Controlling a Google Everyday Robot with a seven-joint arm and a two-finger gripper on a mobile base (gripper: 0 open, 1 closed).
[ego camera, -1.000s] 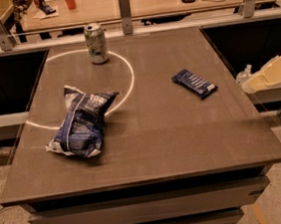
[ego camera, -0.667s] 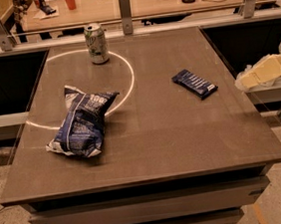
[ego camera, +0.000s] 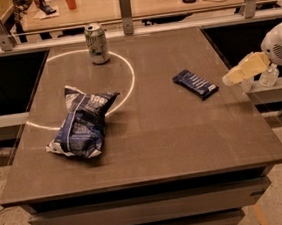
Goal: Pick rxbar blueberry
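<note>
I see the rxbar blueberry [ego camera: 195, 83] lying flat on the desk [ego camera: 173, 136], close to the right edge and nearer the far right corner. My gripper [ego camera: 239, 76] hovers just past that right edge, beside the bar and not touching it; I cannot tell whether it is apart or together. A blue-and-white chip bag [ego camera: 82, 123] lies toward the left edge. A green-and-white drink can [ego camera: 96, 43] stands upright by the far edge.

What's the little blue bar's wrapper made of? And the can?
The small flat navy-blue snack bar seems wrapped in thin plastic film, faintly glossy. The green-and-white drink can looks metal, its rim shiny. The cream end effector hovers beside the bar; I cannot tell whether it is apart or together.
</note>
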